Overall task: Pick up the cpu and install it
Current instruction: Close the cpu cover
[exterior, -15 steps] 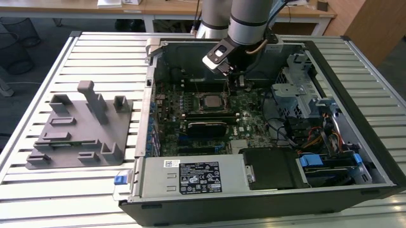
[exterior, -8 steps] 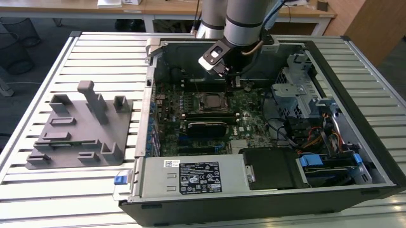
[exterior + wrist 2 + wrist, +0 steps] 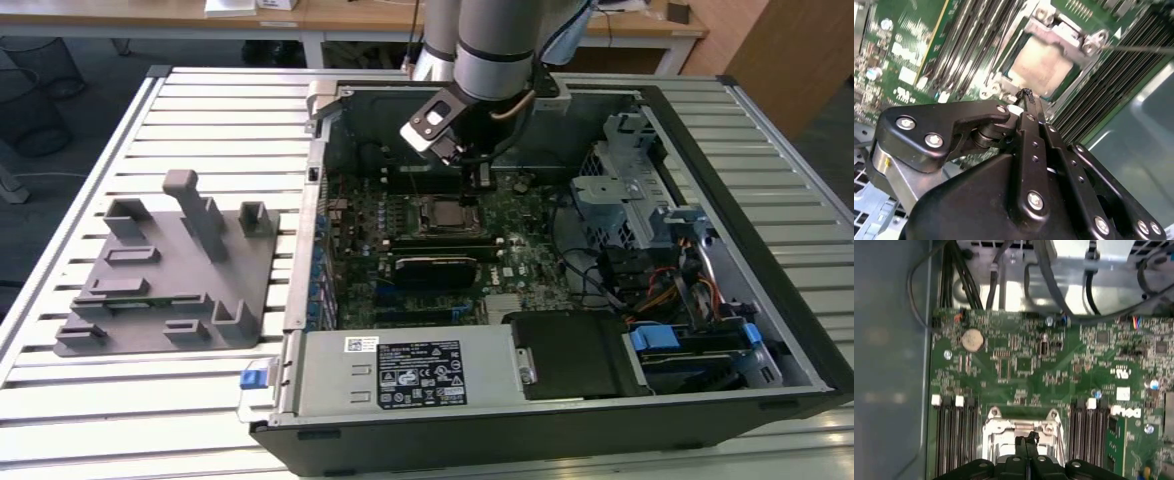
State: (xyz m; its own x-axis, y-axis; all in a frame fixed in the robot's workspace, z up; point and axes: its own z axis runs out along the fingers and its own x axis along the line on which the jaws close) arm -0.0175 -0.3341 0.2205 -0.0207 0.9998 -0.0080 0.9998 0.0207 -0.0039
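One cpu [image 3: 1046,65], one gripper [image 3: 1026,96], one coin cell [image 3: 972,340], one grey fixture [image 3: 167,265]. Memory slots [image 3: 951,435]: looks like four per side, partly hidden.

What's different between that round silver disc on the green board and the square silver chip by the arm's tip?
The disc is round; the cpu is square. The disc sits bare on the green board, while the cpu lies inside a metal socket frame. The gripper hangs right by the cpu, farther from the disc. Both are flat, with pale metal tops.
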